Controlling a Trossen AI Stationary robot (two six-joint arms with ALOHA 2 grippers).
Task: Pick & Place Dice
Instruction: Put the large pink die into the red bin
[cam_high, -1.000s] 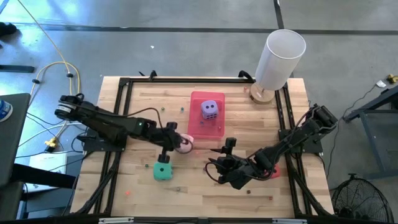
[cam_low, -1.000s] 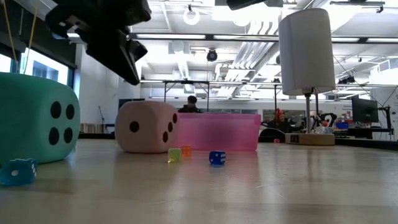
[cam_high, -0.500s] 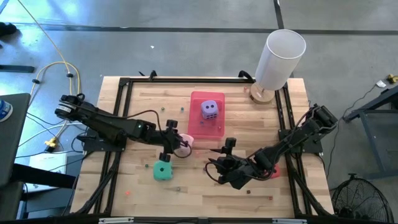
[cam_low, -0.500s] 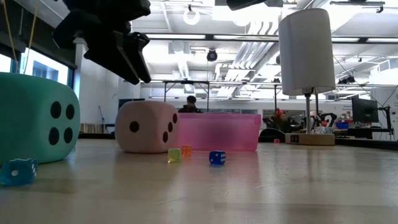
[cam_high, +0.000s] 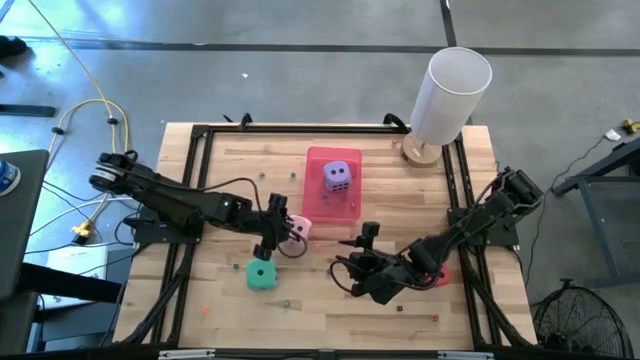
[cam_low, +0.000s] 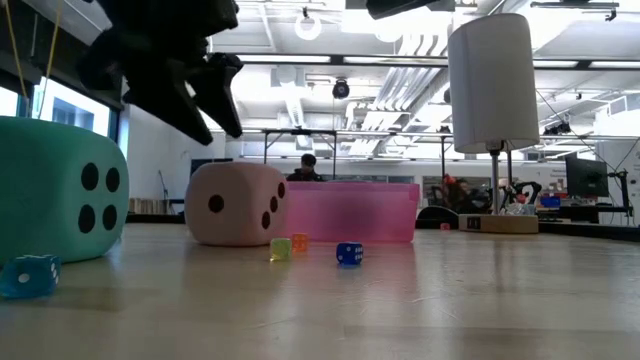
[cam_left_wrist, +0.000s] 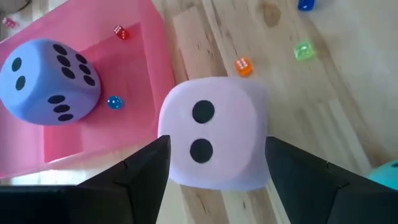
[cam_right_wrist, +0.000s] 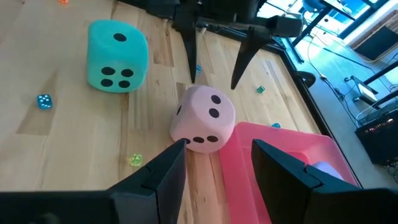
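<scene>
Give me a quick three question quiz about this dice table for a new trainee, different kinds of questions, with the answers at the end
1. True or false: the purple die sits inside the pink tray.
2. Which large die is nearest the left gripper?
A. the teal die
B. the pale pink die
C. the purple die
3. Fill in: in the left wrist view, the pale pink die's visible face shows ___ pips.

Key:
1. True; it rests on the tray floor, with tiny dice beside it.
2. B; the open fingers are still above it, not touching, and the die rests on the table against the tray's edge.
3. Two.
</scene>
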